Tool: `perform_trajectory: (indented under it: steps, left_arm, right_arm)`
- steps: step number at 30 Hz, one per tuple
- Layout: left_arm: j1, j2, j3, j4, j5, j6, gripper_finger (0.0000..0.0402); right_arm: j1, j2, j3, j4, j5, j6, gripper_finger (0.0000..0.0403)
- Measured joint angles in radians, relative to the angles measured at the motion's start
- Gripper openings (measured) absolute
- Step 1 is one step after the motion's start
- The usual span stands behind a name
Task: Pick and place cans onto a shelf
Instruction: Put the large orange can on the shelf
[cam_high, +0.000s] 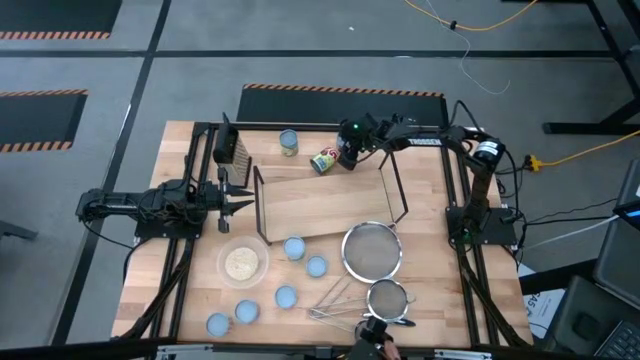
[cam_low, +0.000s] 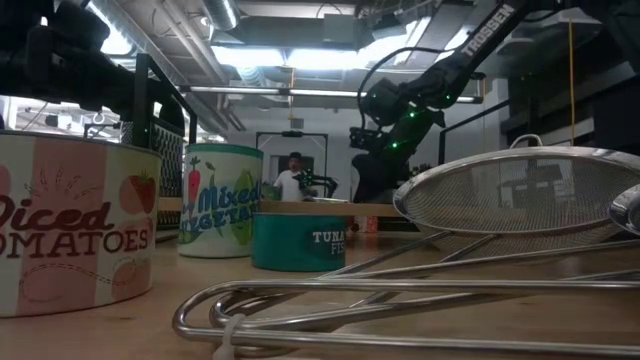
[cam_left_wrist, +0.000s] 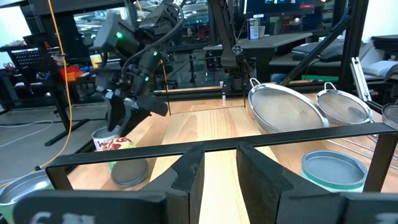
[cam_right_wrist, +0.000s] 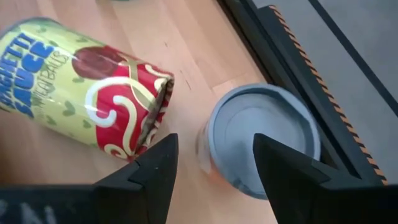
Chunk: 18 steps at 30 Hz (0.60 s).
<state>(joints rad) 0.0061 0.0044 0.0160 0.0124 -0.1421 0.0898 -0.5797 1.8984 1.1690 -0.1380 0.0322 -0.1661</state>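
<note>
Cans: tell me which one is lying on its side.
The yellow-and-red labelled spaghetti sauce can, at the table's far edge under the open right gripper. The other cans stand upright.

High view: overhead, straight down on the whole surface (cam_high: 420, 200).
Low view: surface height, close behind cans.
Left wrist: faces across the shelf (cam_left_wrist: 205, 127).
Right wrist: close above the toppled can (cam_right_wrist: 87, 93), probably shared with the left wrist view.

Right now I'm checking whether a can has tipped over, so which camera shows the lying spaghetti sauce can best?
The right wrist view: the spaghetti sauce can lies on its side, label readable, near the open right gripper. The high view shows it small beside the shelf. The left wrist view shows only part of it; the low view does not show it.
</note>
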Motion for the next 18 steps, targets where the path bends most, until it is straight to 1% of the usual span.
perform_trajectory:
  steps: [2,5,18]
  left_arm:
    - [0.0,0.0,0.0,0.0,0.001,0.0,0.0086]
    - [0.0,0.0,0.0,0.0,0.001,0.0,0.0086]
    - [0.0,0.0,0.0,0.0,0.002,0.0,0.0086]
  right_arm:
    - [0.0,0.005,0.0,0.0,0.0,0.0,0.0212]
    - [0.0,0.008,0.0,-0.004,0.0,0.0,0.0199]
    - [-0.003,0.008,0.0,-0.003,0.002,0.001,0.0097]
